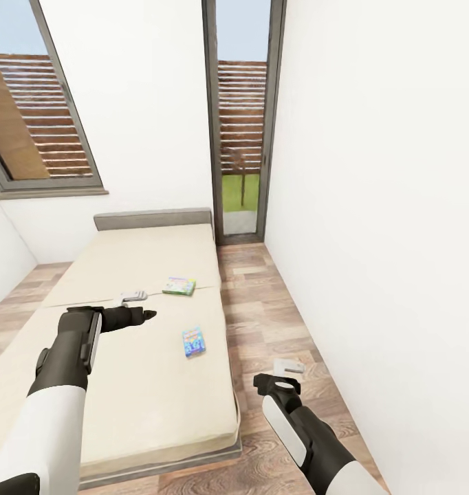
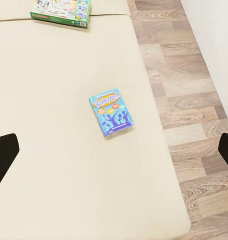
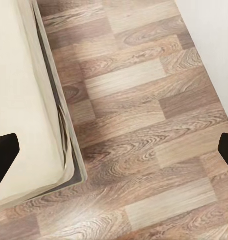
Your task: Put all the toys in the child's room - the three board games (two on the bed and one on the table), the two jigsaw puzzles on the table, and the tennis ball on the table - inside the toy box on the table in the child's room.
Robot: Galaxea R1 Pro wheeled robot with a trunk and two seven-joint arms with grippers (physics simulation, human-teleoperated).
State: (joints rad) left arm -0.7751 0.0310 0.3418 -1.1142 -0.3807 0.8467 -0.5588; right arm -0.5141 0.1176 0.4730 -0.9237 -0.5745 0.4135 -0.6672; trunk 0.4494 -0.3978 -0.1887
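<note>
Bed-fetching step: my left fingers (image 1: 134, 297) hung apart above the beige mattress (image 1: 124, 385); next I judged reaching the small blue-green game box (image 1: 194, 341).

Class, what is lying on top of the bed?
On the bed lie two board games: a green box and a blue box. Whatever is beneath them is covered.

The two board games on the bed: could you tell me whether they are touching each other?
Apart. The head view shows bare mattress between the green board game and the blue board game on the bed; the left wrist view shows the same gap.
</note>
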